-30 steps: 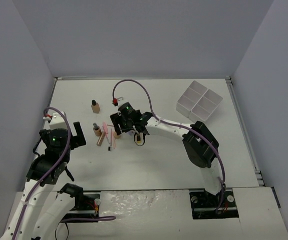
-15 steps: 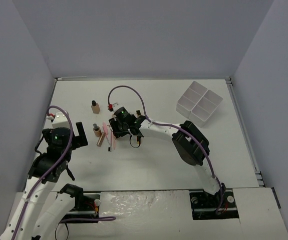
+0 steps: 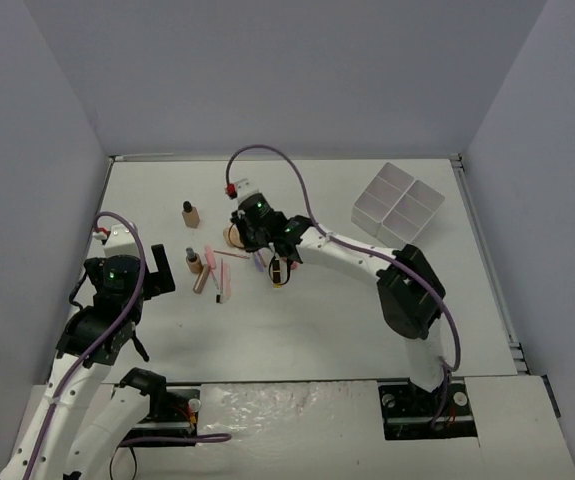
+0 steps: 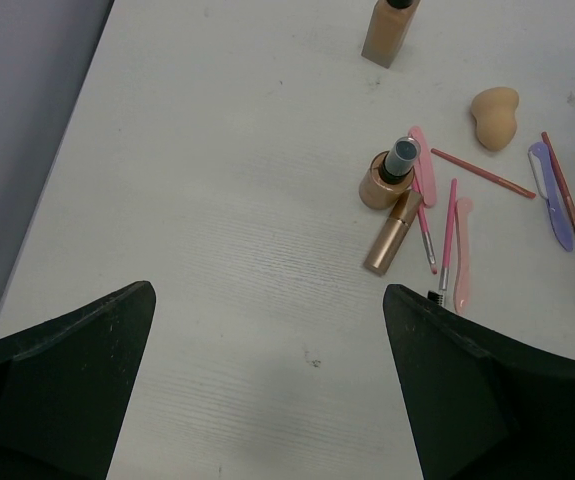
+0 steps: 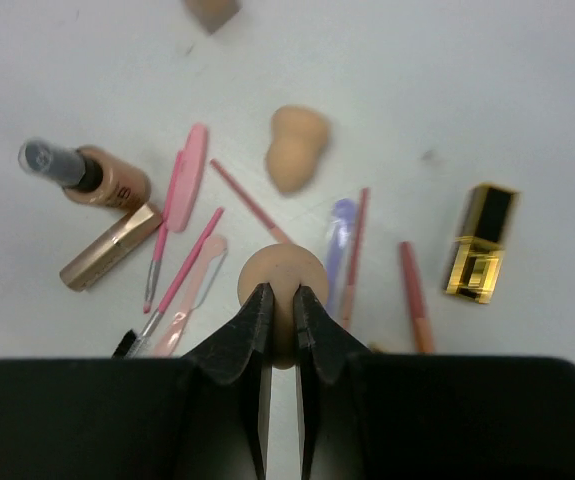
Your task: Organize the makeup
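At the worktop's point(image 3: 317, 320) left, hovers with left jaws wide apart and empty, near an upright tan bottle point(image 4: 387, 178). Mid-worktop, pinches a beige sponge point(image 5: 282, 285) in nearly closed right jaws (soft, narrowly gripped) above pink pencils point(image 5: 185, 268). Risks squeezing it out before reaching the tray point(image 3: 398, 203).

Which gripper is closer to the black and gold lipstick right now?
Right. The right gripper, shut on a beige sponge, hangs just beside the lipstick; the left gripper, open, is farther off, with the capped tan bottle between.
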